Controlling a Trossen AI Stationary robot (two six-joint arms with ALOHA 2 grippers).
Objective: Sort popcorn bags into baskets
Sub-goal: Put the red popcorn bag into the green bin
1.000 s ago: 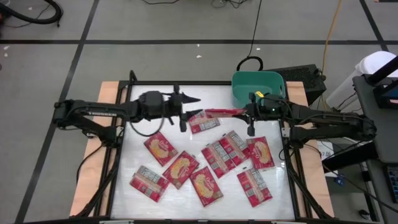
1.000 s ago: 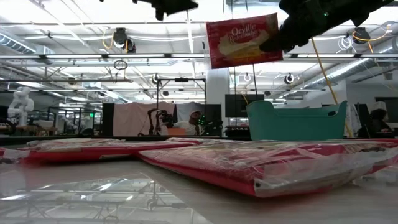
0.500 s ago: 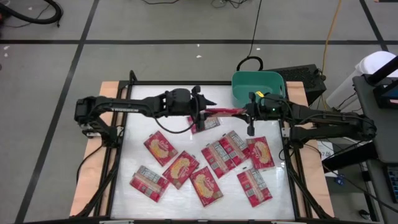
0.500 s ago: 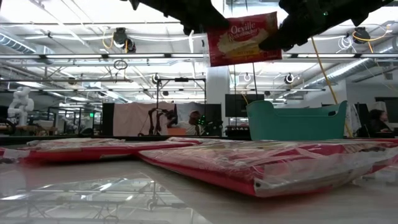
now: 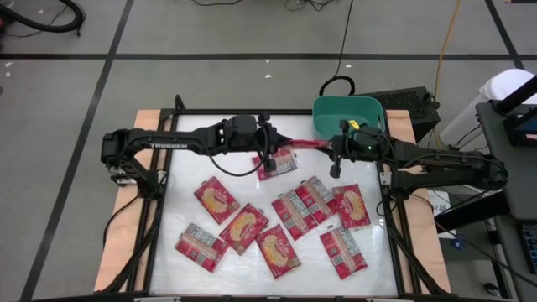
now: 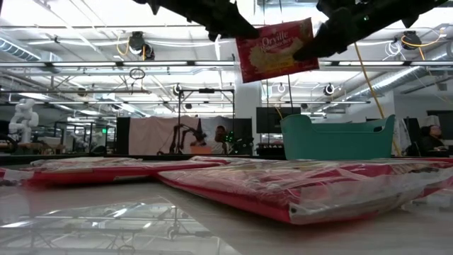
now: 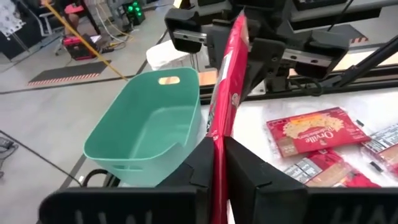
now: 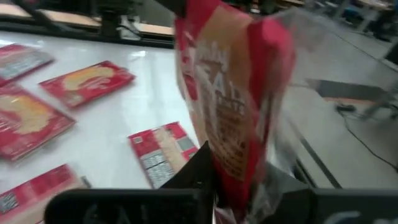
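While both hands (image 5: 270, 148) (image 5: 336, 151) grip a bag (image 5: 304, 144), basket (image 5: 348, 117) sits empty.

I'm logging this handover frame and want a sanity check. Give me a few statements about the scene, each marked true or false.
1. Both grippers grip one flat red popcorn packet in the air. True: the left gripper and the right gripper each clamp an end of it.
2. The teal-green plastic tub already holds several packets. False: its inside looks empty.
3. The held packet is lying flat on the white tabletop. False: it hangs well above it.
4. Other red packets lie loose on the tabletop. True.
5. The tub stands at the table's far right corner. True.
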